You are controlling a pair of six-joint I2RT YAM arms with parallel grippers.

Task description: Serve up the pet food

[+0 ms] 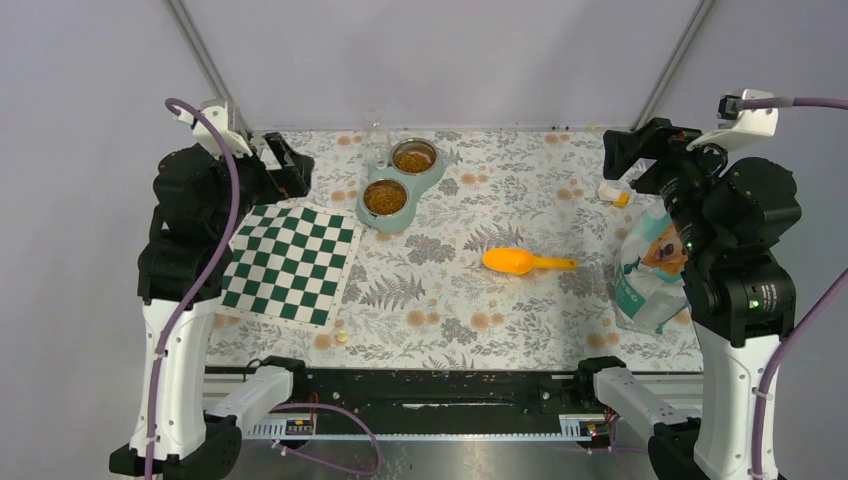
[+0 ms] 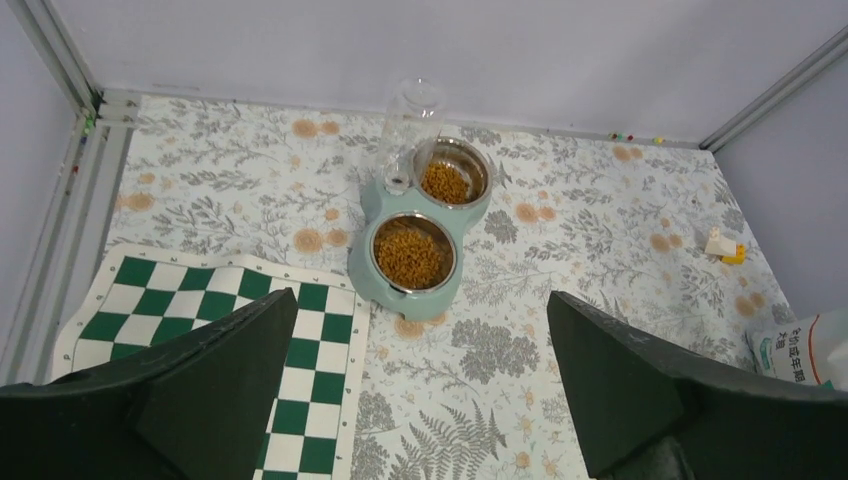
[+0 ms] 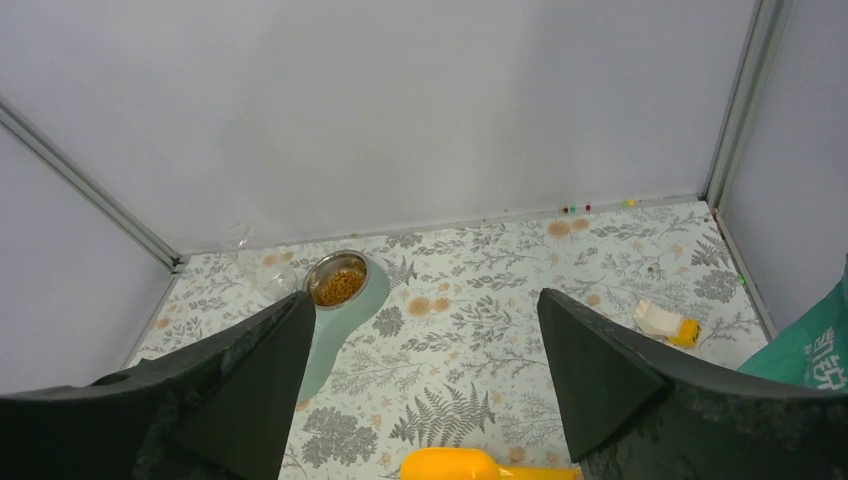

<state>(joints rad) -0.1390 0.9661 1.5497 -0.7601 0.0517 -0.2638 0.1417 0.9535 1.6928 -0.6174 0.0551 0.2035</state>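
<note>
The teal-and-white pouch [image 1: 648, 270], below and behind the right end effector [image 3: 425, 297], is half hidden by the right arm [image 1: 740, 220]. Its printed characters are cut off and unreadable. Kibble [image 2: 408, 252] lies in the twin-bowl feeder [image 2: 366, 265], ahead of the left end effector [image 2: 422, 298]. Both end effectors gape, empty.

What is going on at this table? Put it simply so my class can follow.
Nothing is being handled at this moment. Both arms are raised, and the left gripper and right gripper are open and empty. Kibble sits in both bowls of the teal feeder. The orange scoop lies on the table, and the pouch is at the right side by the right arm.
</note>
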